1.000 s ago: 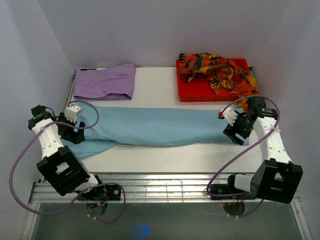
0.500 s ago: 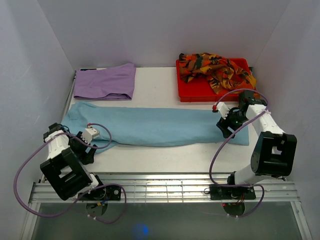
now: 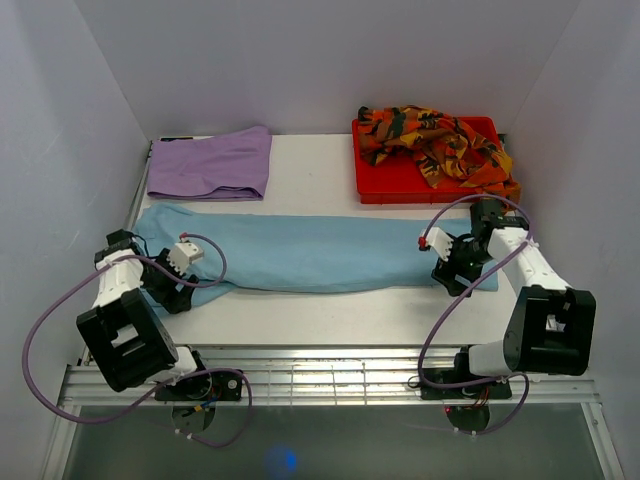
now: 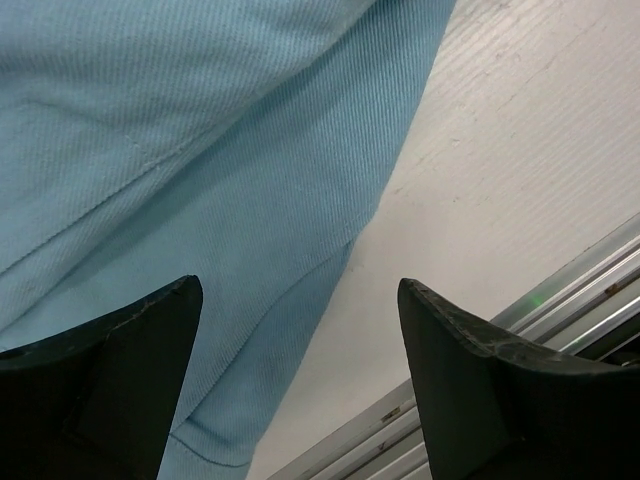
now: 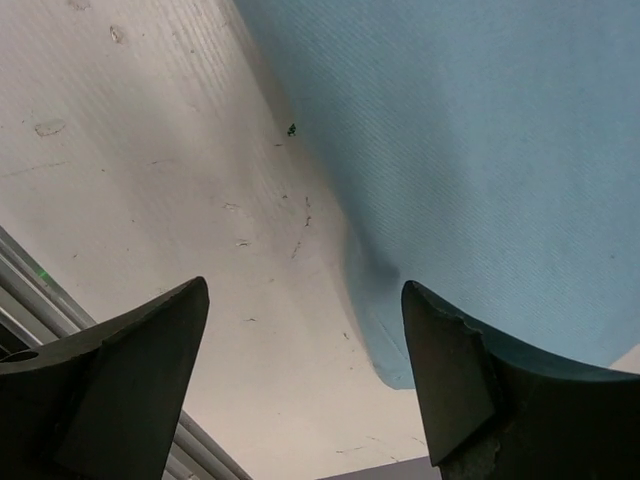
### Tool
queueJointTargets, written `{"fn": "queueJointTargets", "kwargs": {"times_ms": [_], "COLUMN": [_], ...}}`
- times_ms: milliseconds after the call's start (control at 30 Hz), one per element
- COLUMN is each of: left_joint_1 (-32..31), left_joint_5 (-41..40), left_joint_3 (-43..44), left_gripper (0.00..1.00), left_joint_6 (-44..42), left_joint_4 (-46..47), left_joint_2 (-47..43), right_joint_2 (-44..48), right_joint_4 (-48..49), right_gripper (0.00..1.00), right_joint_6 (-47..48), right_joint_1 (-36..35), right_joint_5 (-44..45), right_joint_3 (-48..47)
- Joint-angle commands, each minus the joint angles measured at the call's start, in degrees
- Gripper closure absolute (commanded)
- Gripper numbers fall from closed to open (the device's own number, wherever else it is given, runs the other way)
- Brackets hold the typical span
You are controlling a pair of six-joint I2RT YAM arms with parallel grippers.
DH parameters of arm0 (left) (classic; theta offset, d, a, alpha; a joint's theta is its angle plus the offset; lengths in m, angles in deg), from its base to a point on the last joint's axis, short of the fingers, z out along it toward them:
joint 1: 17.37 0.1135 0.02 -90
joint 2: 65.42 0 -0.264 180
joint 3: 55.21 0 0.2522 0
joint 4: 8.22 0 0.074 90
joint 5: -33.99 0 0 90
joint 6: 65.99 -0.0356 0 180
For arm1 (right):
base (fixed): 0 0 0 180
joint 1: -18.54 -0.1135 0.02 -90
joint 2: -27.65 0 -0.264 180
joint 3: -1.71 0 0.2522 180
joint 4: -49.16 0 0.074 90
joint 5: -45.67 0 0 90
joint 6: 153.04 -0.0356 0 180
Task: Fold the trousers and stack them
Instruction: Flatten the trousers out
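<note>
White worktop [image 3: 330, 305], pale walls on three sides. We note the left hand [image 4: 298, 283] spread wide, gripping nothing, low over the near left end of the light blue trousers [image 3: 310, 255]. The right hand [image 5: 305, 290] is likewise wide and empty over their near right corner. The blue pair lies flat across mid-worktop. Farther back: lilac trousers [image 3: 210, 165] folded at left, patterned trousers [image 3: 430, 135] heaped in a red tray [image 3: 395, 188] at right.

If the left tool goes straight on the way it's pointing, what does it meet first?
Probably the light blue trousers, at their edge; the open left tool points down at it, with bare table just beside.
</note>
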Motion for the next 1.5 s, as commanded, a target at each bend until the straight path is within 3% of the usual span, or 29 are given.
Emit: {"fn": "queueJointTargets", "kwargs": {"times_ms": [0, 167, 267, 300, 333, 367, 400, 500, 533, 633, 833, 1000, 1333, 1433, 1467], "left_joint_1": [0.1, 0.01, -0.42, -0.6, -0.78, -1.04, -1.04, -0.96, -0.78, 0.01, 4.49, 9.58, 17.85, 17.94, 17.94], "left_joint_5": [-0.95, 0.63, 0.46, -0.59, -1.12, -1.82, -2.96, -3.68, -3.41, -1.84, 0.1, -2.96, -1.23, 1.24, 2.81], "left_joint_3": [-0.6, -1.65, -3.32, -4.37, -4.81, -5.34, -6.04, -6.14, -5.53, -2.37, 5.72, 8.01, 14.34, 14.43, 14.17], "left_gripper": [0.11, 0.1, 0.1, 0.11, 0.12, 0.16, 0.32, 0.56, 0.73, 0.99, 1.0, 1.0, 1.0, 1.0, 1.0], "left_joint_6": [-2.61, -2.45, 0.01, 0.89, 0.9, 0.9, 0.64, -3.57, -6.37, -10.42, -22.9, -32.21, -38.82, -39.17, -39.79], "left_joint_4": [-1.4, -0.1, 4.9, 6.05, 7.89, 8.95, 9.66, 8.71, 7.05, 1.87, -11.75, -13.1, -10.91, -11.77, -12.13], "left_joint_2": [0.88, 2.28, 4.04, 4.48, 5.0, 5.71, 5.89, 5.02, 4.4, 1.94, 3.51, 4.83, 11.95, 11.25, 10.9], "right_joint_2": [0.85, -2.58, -4.95, -5.74, -6.01, -6.01, -5.93, -5.4, -5.14, -5.39, -12.85, -22.25, -28.6, -27.11, -26.24], "right_joint_4": [4.2, 13.24, 15.55, 15.29, 14.77, 13.54, 12.75, 9.59, 8.97, 7.03, 5.18, 5.01, 11.85, 10.56, 9.76], "right_gripper": [0.16, 0.23, 0.5, 0.67, 0.74, 0.81, 0.92, 0.92, 0.92, 0.92, 0.92, 0.92, 0.92, 0.74, 0.55], "right_joint_6": [2.17, -0.73, -3.1, -3.63, -4.42, -4.69, -4.86, -5.3, -5.48, -6.09, -10.39, -14.44, -15.76, -15.5, -15.06], "right_joint_1": [-0.39, -1.71, -1.71, -1.71, -1.71, -1.63, -1.71, -1.62, -1.45, -1.27, -1.01, -0.4, -0.39, -0.13, 0.13], "right_joint_5": [2.31, 5.03, 5.47, 5.3, 5.12, 5.04, 4.86, 4.68, 4.33, 3.37, 2.57, 3.71, 6.88, 6.53, 6.09], "right_joint_3": [2.67, 4.26, 2.59, 0.67, -0.31, -1.27, -3.28, -7.15, -8.22, -12.87, -24.54, -31.95, -27.92, -26.95, -26.86]}}
